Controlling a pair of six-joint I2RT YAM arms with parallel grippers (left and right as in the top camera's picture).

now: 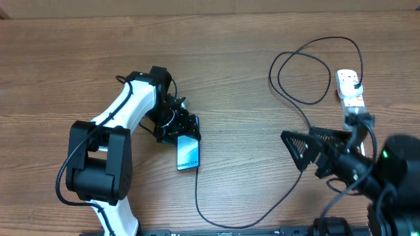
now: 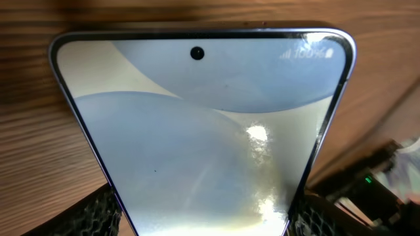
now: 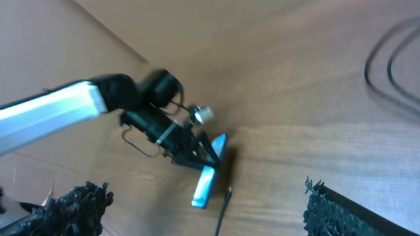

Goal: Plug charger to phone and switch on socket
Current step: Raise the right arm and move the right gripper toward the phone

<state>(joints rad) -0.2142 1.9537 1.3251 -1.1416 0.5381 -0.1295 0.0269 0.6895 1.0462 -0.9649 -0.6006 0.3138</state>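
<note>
Filling the left wrist view is the phone [image 2: 210, 131], its lit screen facing up and its long sides running down into the mesh pads [image 2: 98, 211] of the left claw [image 2: 209, 215], which grasps it across its width. From overhead the phone lies left of the middle of the counter [image 1: 65, 65], with the claw at its top end. In the right wrist view that end looks raised a little off the wood.

Black and thin, the charger [image 1: 198, 193] runs from the phone's bottom edge in a wide curve to the right and up to the socket [image 1: 350, 88] at the far right, where its black plug seems to be seated already. Its tip [image 3: 227, 194] appears to lie just beside the phone's bottom edge, not inside the port, though the view is too small to be sure.

Spread wide and grasping nothing, the right claw [image 1: 294, 149] hovers between phone and socket.

Seating the tip is likely the step in hand. To do it well, the right claw should pinch the cable just behind the tip so it cannot flop, line it up with the phone's long axis, and push straight in while the left claw braces the phone against the push
</note>
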